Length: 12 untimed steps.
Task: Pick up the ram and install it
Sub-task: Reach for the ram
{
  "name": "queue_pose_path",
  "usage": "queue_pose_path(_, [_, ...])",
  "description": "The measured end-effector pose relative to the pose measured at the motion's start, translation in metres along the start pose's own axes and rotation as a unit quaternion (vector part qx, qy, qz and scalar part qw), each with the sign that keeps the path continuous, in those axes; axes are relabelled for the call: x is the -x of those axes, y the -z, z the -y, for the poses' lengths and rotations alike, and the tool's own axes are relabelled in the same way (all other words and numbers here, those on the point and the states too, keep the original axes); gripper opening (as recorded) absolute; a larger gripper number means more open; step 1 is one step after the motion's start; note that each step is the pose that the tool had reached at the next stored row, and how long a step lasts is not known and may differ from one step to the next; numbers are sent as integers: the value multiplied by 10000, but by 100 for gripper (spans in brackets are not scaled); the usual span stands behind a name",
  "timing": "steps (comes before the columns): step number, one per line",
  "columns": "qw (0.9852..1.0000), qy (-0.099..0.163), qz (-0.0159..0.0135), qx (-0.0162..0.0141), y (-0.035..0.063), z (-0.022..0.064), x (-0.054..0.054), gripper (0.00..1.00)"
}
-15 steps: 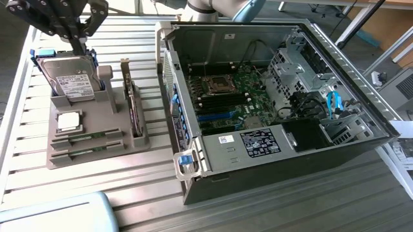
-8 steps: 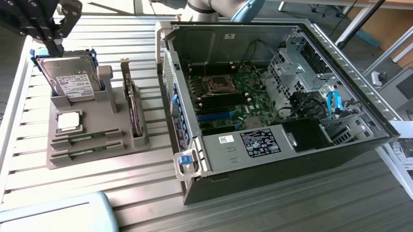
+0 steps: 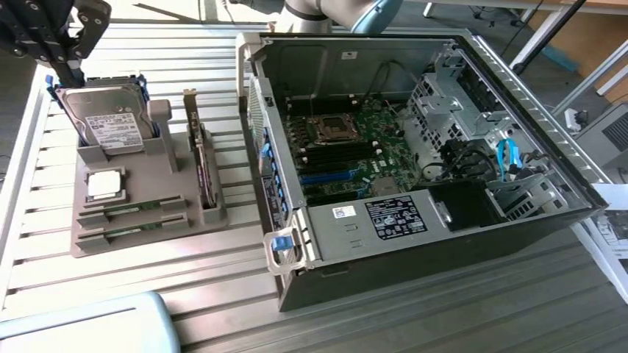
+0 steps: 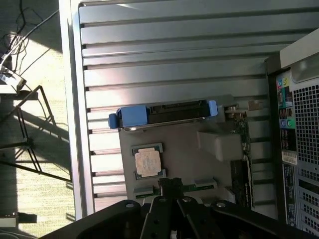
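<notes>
1. Closest to me in the exterior view, a pale blue-grey plastic object (image 3: 88,323) lies on the ribbed metal table (image 3: 235,265).
2. Just beyond it, at the exterior view's left, stands a grey parts holder (image 3: 167,147). At its near end, the near ram stick (image 3: 128,234) and the far ram stick (image 3: 132,212) lie flat in parallel slots, both seated in the holder.
3. Behind them, a square silver processor chip (image 3: 105,184) rests in its recess.
4. At the holder's far end, a hard drive (image 3: 108,121) stands upright in a blue caddy. An expansion card (image 3: 201,165) stands on edge along the side toward the case.
5. At the exterior view's right, the open computer case (image 3: 490,220) lies with its motherboard (image 3: 354,147) exposed.
6. Nearer than the hard drive, the gripper (image 3: 70,73) hangs high over the holder, well above the ram sticks. In the wrist view the gripper (image 4: 172,185) has its fingers pressed together, and I see nothing between them.
</notes>
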<state>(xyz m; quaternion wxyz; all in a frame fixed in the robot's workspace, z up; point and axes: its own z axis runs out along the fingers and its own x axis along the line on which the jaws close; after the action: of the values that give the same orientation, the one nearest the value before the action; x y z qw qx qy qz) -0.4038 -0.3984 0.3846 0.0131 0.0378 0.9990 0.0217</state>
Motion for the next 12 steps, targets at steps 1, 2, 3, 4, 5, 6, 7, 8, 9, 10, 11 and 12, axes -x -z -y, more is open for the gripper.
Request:
queue_pose_path(1, [10000,0,0,0,0,0,0,11])
queue_pose_path(2, [10000,0,-1,0,1,4,-1,11])
queue_pose_path(3, [10000,0,0,-1,0,12,-1,11])
queue_pose_path(4, [10000,0,1,0,1,32,2,11])
queue_pose_path(5, [10000,-1,1,-1,2,79,5,11])
queue_pose_path(6, [10000,-1,1,-1,3,120,8,11])
queue_pose_path(7, [10000,0,0,-1,6,162,12,11])
queue_pose_path(8, [10000,0,0,-1,7,204,15,11])
queue_pose_path(9, [10000,0,0,-1,8,246,19,11])
queue_pose_path(10, [10000,0,1,0,8,291,23,11])
queue_pose_path(11, [10000,0,0,-1,10,331,28,11])
queue_pose_path(12, [10000,0,0,-2,10,372,33,11])
